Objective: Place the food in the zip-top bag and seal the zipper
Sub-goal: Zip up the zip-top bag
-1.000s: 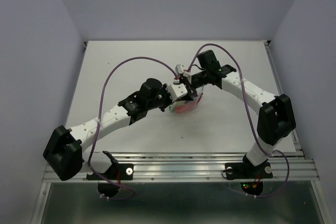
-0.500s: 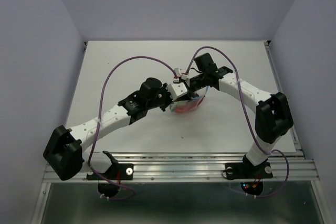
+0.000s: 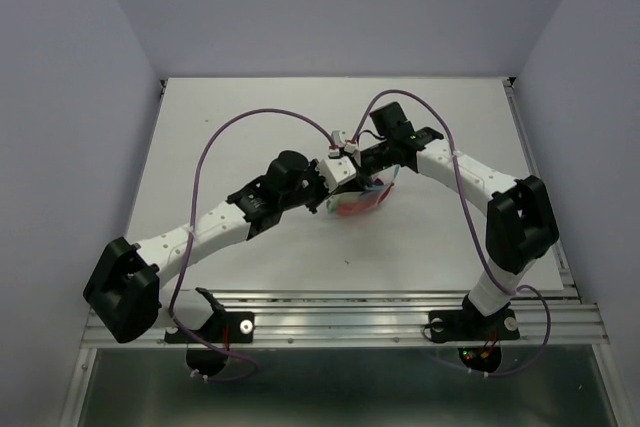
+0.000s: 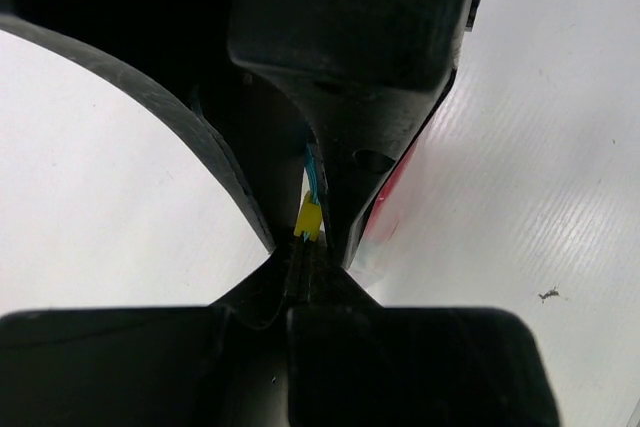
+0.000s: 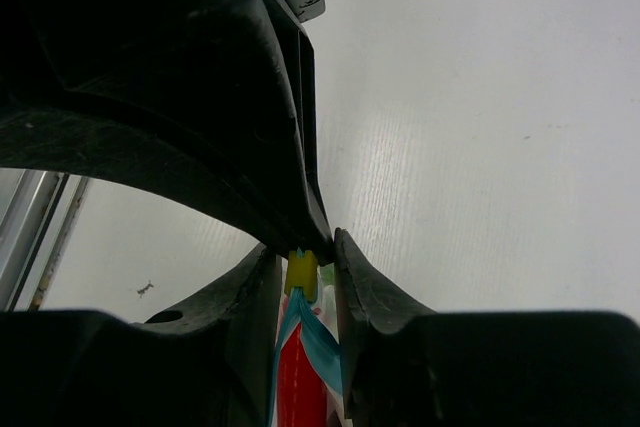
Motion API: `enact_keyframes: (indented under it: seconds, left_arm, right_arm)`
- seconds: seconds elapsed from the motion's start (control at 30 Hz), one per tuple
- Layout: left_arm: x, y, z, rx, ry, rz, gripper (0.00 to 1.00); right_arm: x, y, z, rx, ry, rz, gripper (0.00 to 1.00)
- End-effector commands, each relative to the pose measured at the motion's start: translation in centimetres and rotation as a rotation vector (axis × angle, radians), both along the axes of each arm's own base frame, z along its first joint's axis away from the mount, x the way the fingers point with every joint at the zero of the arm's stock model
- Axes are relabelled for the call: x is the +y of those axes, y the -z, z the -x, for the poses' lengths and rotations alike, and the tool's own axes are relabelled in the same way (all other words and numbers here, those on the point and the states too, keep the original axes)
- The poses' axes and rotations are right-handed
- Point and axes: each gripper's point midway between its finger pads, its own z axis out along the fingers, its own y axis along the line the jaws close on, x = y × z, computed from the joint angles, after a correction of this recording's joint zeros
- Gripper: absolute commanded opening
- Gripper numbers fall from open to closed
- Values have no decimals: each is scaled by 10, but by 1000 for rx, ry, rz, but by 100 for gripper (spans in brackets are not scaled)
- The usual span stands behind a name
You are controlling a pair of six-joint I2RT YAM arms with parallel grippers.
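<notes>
A: How many arms are there?
B: Two: the left arm (image 3: 215,225) and the right arm (image 3: 472,175), with one pincer each, a left pincer (image 4: 312,234) and a right pincer (image 5: 318,247).
A: Cables?
B: Two purple ones: left cable (image 3: 262,112), right cable (image 3: 410,88).
A: And on the desk (image 3: 420,247)?
B: One bag (image 3: 362,203), one blue zipper (image 5: 318,342), one yellow tab (image 5: 301,272), one red food piece (image 5: 298,387); any more cannot be told.

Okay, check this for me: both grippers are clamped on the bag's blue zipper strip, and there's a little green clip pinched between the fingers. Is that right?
Not quite. The clip is yellow, not green; the right wrist view shows it plainly, and the left wrist view agrees. Also, only the left gripper, not the right gripper, is clamped on the blue zipper strip of the bag.
</notes>
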Motion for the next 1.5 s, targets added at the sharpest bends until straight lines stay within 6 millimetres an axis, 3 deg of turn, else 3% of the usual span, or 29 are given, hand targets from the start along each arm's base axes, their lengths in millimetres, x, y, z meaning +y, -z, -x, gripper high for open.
enact_keyframes:
  seconds: [0.0, 0.1, 0.3, 0.43, 1.07, 1.3, 1.47]
  left_arm:
    - [-2, -8, 3, 8, -21, 44, 0]
    - [-6, -13, 5, 11, 6, 50, 0]
    - [-9, -11, 6, 27, 18, 45, 0]
    - [-10, -10, 6, 24, 29, 38, 0]
    - [-9, -1, 4, 37, 18, 11, 0]
    - [-11, 0, 4, 41, 29, 11, 0]
    - [-11, -6, 3, 25, 26, 22, 0]
  right_arm:
    - [4, -15, 2, -94, -22, -25, 37]
    - [4, -16, 8, -73, -51, -35, 46]
    - [2, -19, 14, -73, -73, -33, 51]
    - [3, -21, 12, -74, -68, -33, 48]
    - [-1, -32, 10, -100, -27, -17, 52]
    - [0, -38, 6, -93, -14, -19, 43]
    - [-2, -27, 3, -99, 3, 12, 43]
